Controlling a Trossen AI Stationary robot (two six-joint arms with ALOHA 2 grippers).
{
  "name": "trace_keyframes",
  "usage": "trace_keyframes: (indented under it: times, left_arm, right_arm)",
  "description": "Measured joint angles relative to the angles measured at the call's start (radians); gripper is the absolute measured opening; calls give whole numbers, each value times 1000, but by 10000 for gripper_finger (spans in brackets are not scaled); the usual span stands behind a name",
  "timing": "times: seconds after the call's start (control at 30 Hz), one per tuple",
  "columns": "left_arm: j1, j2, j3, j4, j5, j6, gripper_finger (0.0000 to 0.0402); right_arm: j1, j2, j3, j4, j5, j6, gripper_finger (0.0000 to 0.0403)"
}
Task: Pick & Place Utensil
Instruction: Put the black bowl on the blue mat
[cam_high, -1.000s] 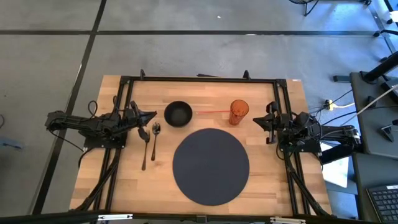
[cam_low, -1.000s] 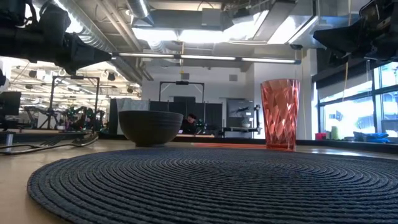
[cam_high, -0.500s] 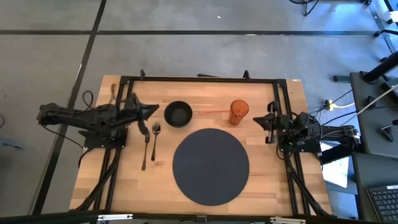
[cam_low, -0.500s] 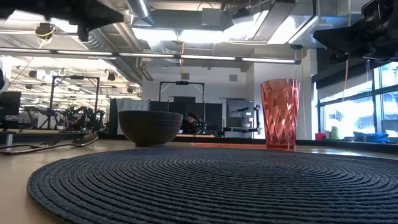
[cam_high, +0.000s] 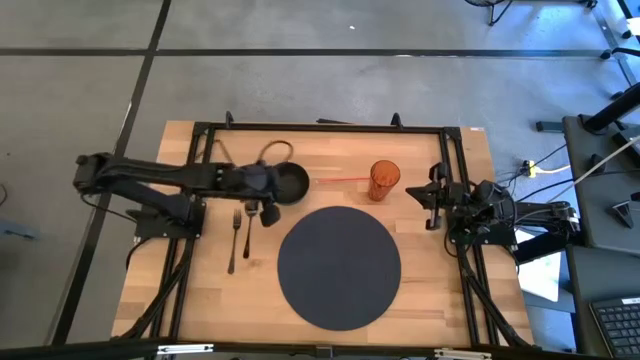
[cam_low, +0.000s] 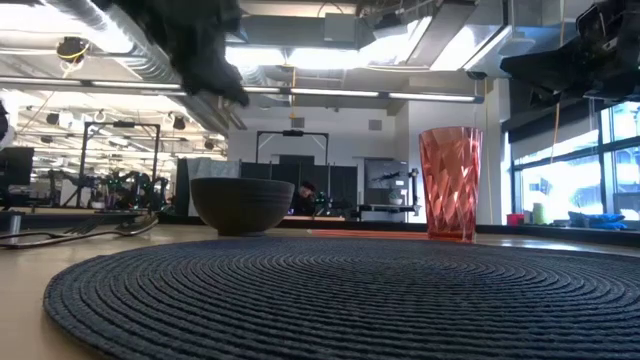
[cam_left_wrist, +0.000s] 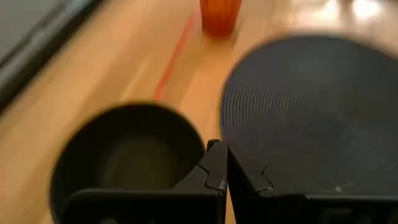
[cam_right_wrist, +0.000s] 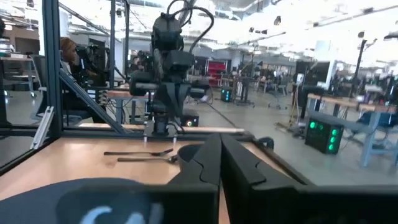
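The left hand (cam_high: 268, 203), its two dark fingers pressed together and holding nothing, hangs over the pale wooden desk (cam_high: 440, 300) just beside the small black round bowl (cam_high: 292, 183). The slim metal fork (cam_high: 235, 240) and metal spoon (cam_high: 247, 235) lie side by side on the desk below it — untouched.

The risk I see: with fingers closed like this, a descent would only push a utensil flat along the wood (or knock the bowl) rather than grip it.

The right hand (cam_high: 432, 196), also closed and empty, waits near the ribbed orange plastic tumbler (cam_high: 383, 180).

Count: one fork, one spoon, one bowl, one tumbler, one round dark woven placemat (cam_high: 339, 267).
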Motion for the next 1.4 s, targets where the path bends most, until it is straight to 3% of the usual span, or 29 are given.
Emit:
trace_keyframes:
  times: [0.17, 0.37, 0.57, 0.8, 0.97, 1.2, 1.4]
  left_arm:
    - [43, 141, 75, -131, 129, 22, 1]
    - [59, 254, 205, -322, 152, 133, 12]
    - [58, 375, 354, -494, 133, 212, 67]
    - [58, 472, 398, -496, 134, 223, 145]
    - [66, 522, 399, -493, 127, 197, 173]
    - [79, 587, 399, -468, 125, 206, 176]
    - [81, 603, 399, -450, 117, 209, 151]
  right_arm:
    - [0, 0, 0, 2, 0, 48, 5]
    - [0, 0, 0, 59, 0, 71, 5]
    - [0, 0, 0, 222, 0, 73, 5]
    - [0, 0, 0, 171, -8, 91, 5]
    - [0, 0, 0, 160, -29, 105, 5]
    - [0, 0, 0, 136, -28, 107, 5]
    - [0, 0, 0, 136, -27, 107, 5]
